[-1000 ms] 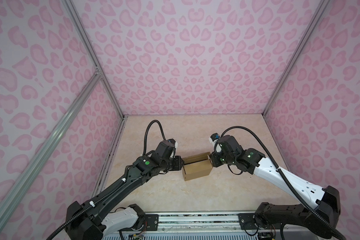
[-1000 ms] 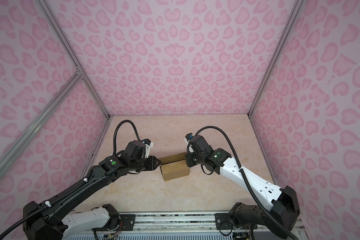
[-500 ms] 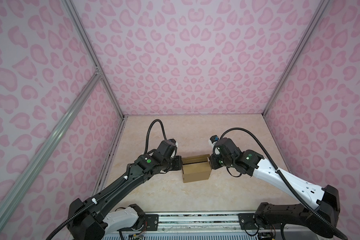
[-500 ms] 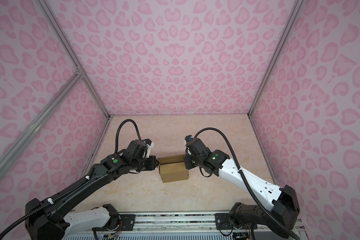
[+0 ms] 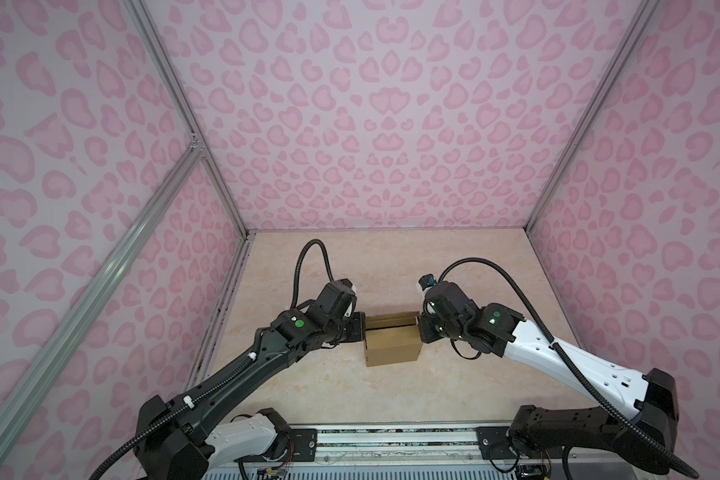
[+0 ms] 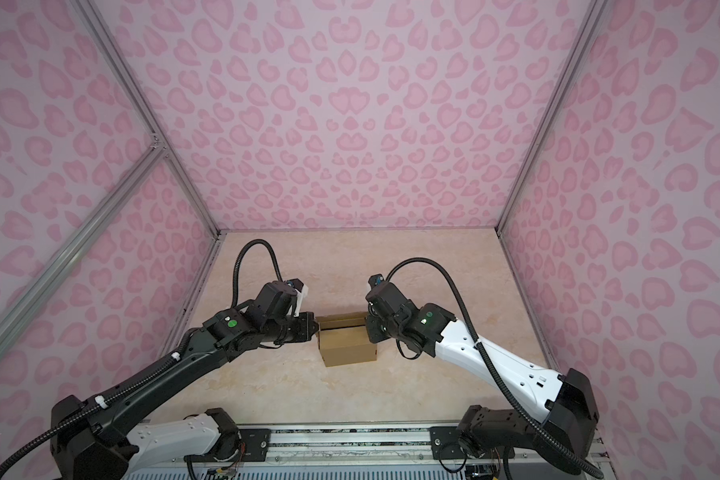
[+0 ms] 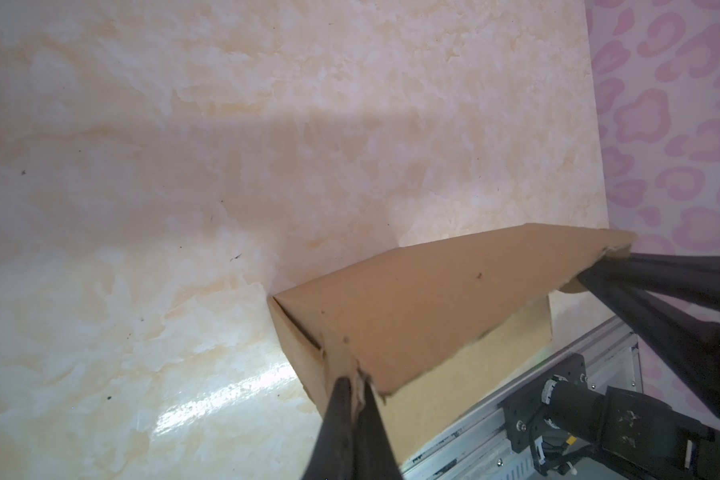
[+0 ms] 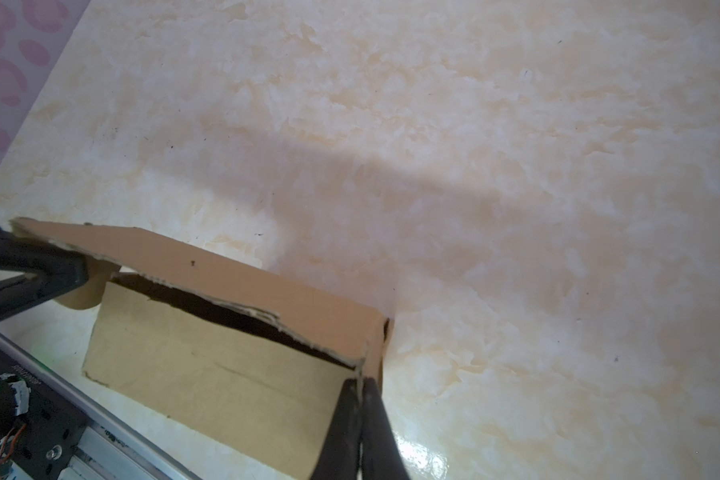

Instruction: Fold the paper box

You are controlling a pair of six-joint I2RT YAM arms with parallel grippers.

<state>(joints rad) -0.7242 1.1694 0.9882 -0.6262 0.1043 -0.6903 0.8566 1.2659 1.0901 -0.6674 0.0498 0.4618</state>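
paper box (image 8: 208, 365) interior mostly hidden.

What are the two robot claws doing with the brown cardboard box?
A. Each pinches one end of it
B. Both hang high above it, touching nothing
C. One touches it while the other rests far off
A: the left gripper and the right gripper are each closed on an opposite end of the paper box, as the wrist views show.
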